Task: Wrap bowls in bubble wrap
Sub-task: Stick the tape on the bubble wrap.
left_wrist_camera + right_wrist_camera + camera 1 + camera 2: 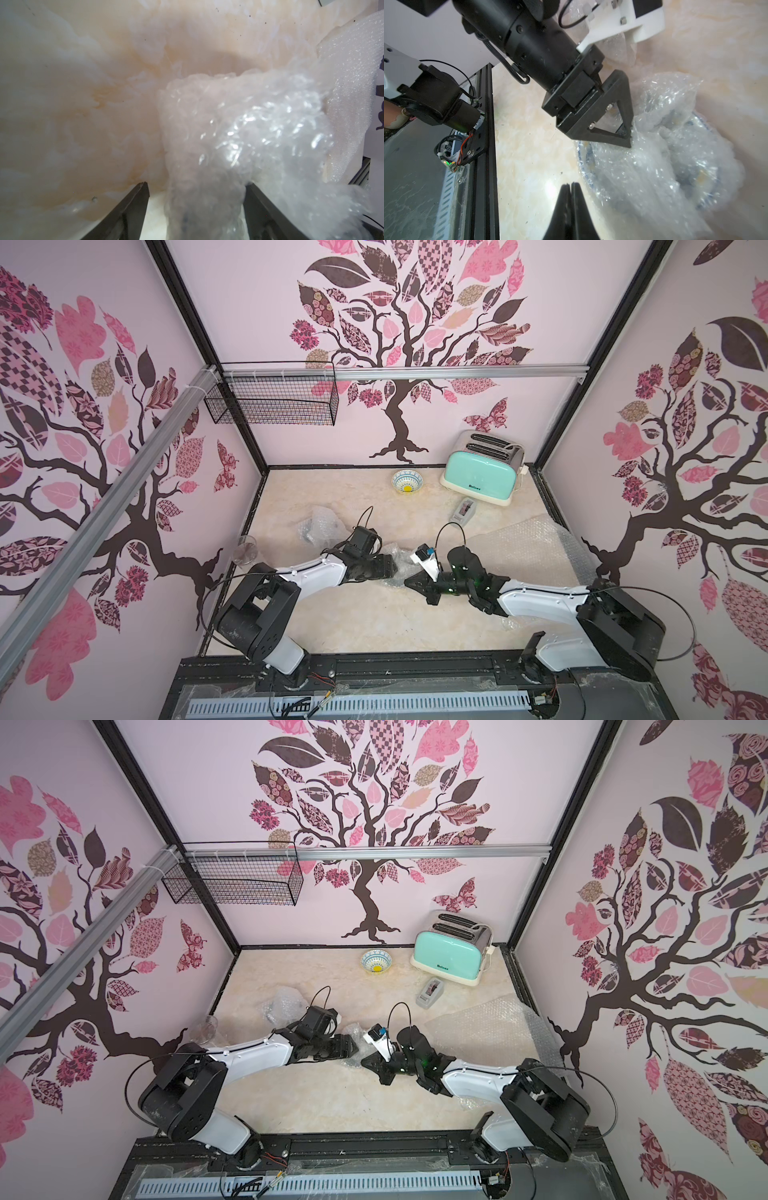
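Observation:
A blue-and-white bowl sits mid-table under crumpled bubble wrap, only its rim showing. My left gripper is open, its fingers standing on either side of a fold of that bubble wrap; the wrap touches one finger and leaves a gap at the other. Just in front of the bundle, my right gripper hovers above the tabletop, shut on nothing. A bare bowl with a yellow centre stands at the back. Another crumpled bundle lies behind my left arm. A flat bubble wrap sheet lies at the right.
A clear glass stands by the left wall. A mint toaster fills the back right corner, with a grey tape dispenser in front of it. A wire basket hangs on the back rail.

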